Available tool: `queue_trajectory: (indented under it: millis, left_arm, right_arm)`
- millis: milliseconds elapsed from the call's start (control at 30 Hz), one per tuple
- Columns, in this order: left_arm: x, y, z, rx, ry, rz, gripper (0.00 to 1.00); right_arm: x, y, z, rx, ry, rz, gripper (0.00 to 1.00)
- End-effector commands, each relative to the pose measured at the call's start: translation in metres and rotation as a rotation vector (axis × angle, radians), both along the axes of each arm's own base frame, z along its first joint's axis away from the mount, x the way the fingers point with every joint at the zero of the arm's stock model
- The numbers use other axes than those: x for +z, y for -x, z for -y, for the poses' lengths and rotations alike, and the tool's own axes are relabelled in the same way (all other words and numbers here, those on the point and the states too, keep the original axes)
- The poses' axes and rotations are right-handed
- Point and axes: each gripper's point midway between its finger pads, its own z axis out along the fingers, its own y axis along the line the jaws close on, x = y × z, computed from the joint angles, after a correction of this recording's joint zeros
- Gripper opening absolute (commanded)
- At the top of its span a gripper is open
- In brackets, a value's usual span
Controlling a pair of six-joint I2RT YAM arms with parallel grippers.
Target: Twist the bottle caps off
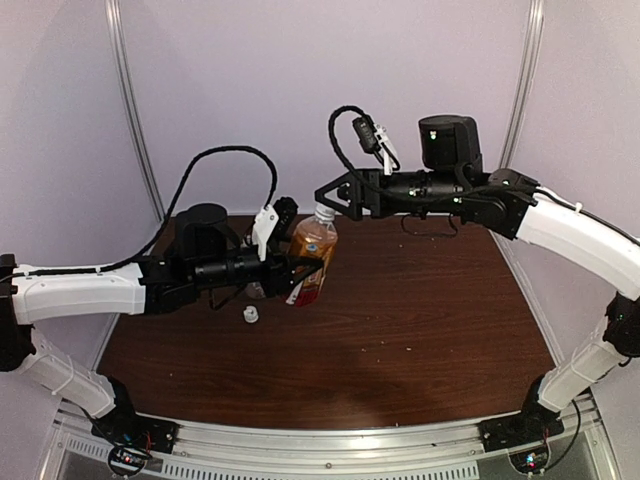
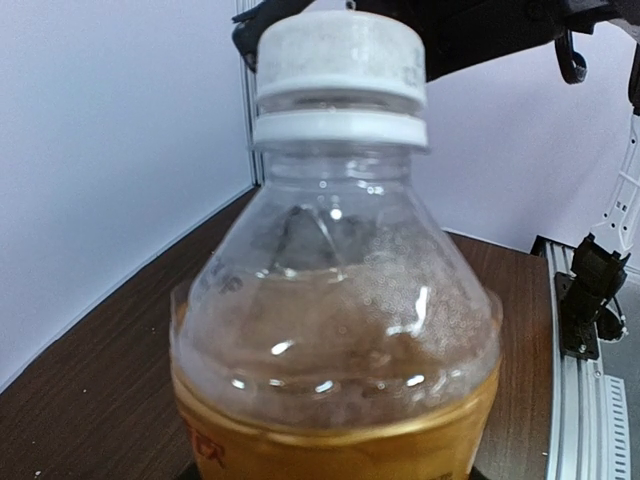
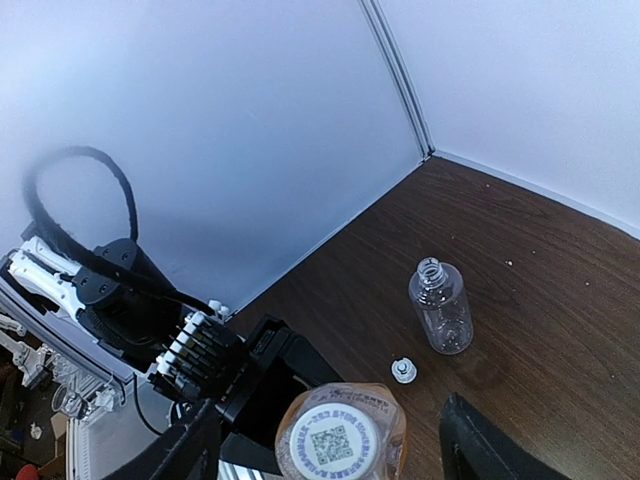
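Dark wood table (image 1: 420,300), amber bottle (image 2: 335,330), white cap (image 2: 340,60) on

Bright even light w/ soft shadows, glints on bottle (image 2: 330,330)

We record: filled bottle (image 1: 312,258) at mid-frame of the top view, above the table (image 1: 430,310), in the left gripper (image 1: 300,268) on its left. Fitted cap (image 1: 323,213) on top of it, at the right gripper (image 1: 333,198). Loose cap (image 1: 250,314) on the table, lower left of the filled bottle. In the right wrist view, empty bottle (image 3: 440,305) upright right of centre, loose cap near its lower left, apart.
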Motion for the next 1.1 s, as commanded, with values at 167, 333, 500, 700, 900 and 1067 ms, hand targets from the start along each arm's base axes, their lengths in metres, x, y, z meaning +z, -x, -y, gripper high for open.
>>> queue_trajectory:
  millis: [167,333,500,700,900,1067]
  left_arm:
    - [0.028,-0.002,0.0,0.019,0.05,0.058,0.18]
    - [0.029,-0.002,-0.001,0.018,0.05,0.059,0.18]
    - [0.028,-0.003,-0.001,0.02,0.047,0.06,0.18]
    - [0.027,-0.003,-0.001,0.022,0.044,0.059,0.18]
    - [0.028,-0.003,0.0,0.02,0.046,0.06,0.18]
    - [0.03,0.001,0.0,0.002,0.057,0.063,0.18]
  right_arm:
    - [-0.013,-0.009,-0.008,-0.019,0.013,-0.009,0.69]
    - [-0.015,-0.009,-0.01,-0.016,0.021,-0.008,0.58]
    - [-0.015,-0.007,-0.013,0.004,0.017,-0.011,0.48]
    - [-0.018,-0.006,-0.015,0.022,0.018,-0.019,0.42]
    - [-0.015,-0.003,-0.015,0.034,0.017,0.001,0.3]
    - [-0.004,0.006,-0.014,0.104,0.02,0.091,0.26]
